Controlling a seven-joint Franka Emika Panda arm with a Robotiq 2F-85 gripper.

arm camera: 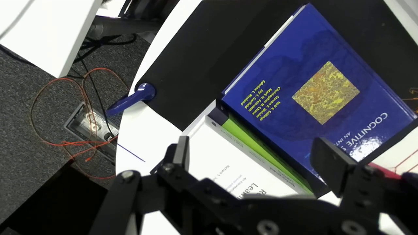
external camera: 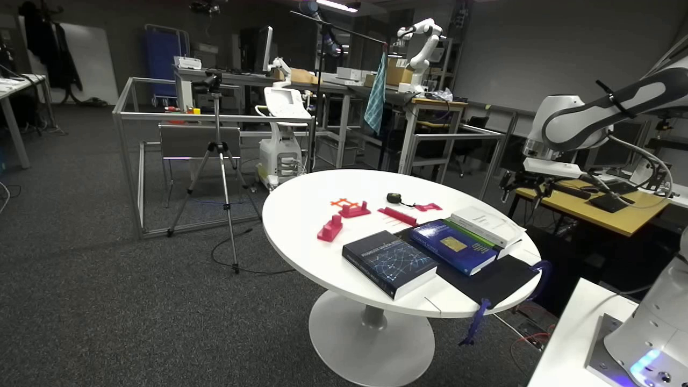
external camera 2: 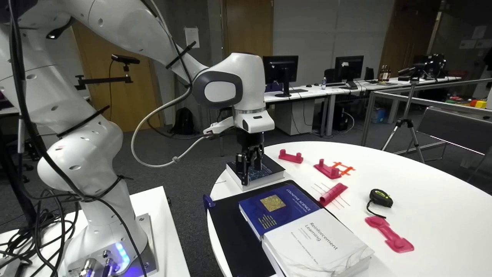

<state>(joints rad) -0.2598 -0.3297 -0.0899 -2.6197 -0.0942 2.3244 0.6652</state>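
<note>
My gripper (external camera: 529,191) is open and empty, pointing down in the air; it also shows in an exterior view (external camera 2: 250,171) and in the wrist view (arm camera: 256,160). In the wrist view, a white Reinforcement Learning book (arm camera: 222,156) lies below and between its fingers, apart from them. A green spine (arm camera: 254,143) shows along that book's edge. Beside it lies a blue Cognitive Science book (arm camera: 281,81) with a yellow square. These books rest on a black folder (arm camera: 202,52) with blue ties. A thick dark book (external camera: 389,260) lies beside the folder, also in an exterior view (external camera 2: 265,173).
The round white table (external camera: 301,215) also carries red-pink plastic parts (external camera: 330,228), a flat orange piece (external camera: 344,202) and a black tape measure (external camera 2: 380,198). The arm's base stands on a white table (external camera 2: 169,231) beside it. Orange cables (arm camera: 65,143) lie on the floor.
</note>
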